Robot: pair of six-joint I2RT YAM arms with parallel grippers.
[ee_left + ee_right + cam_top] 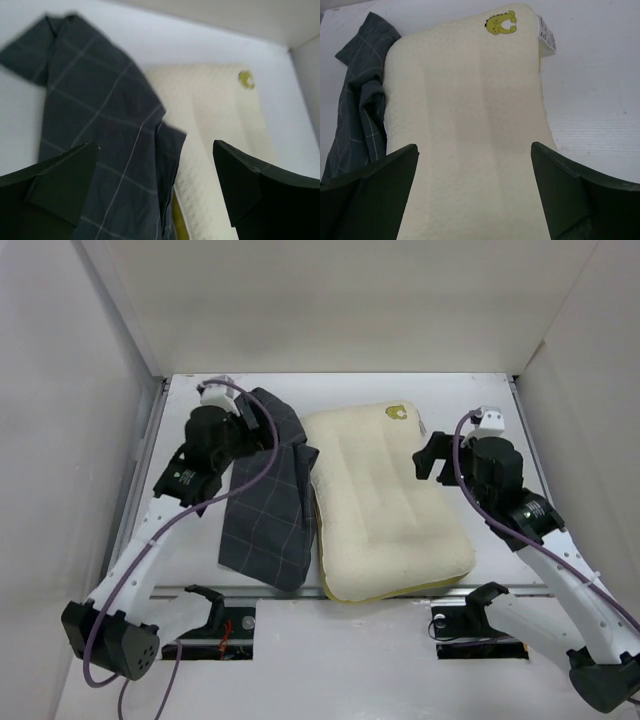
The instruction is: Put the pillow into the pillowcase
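Directly below my spread left claw (155, 146) lies the pillowcase (262, 505), running near-to-far; my spread right claw (474, 146) overhangs the pillow (385, 505).

The pillow (385, 505) fills the middle of the table (340, 388), and the pillowcase (262, 530) lies right against its left side, leaving no gap between them. Bare table shows as a strip behind both, up to the back wall (340, 300), a broader strip between the pillow and the right wall (590, 420), and a similar one beside the left wall (60, 440). The left arm (150, 530) and right arm (560, 550) slant over these side strips.
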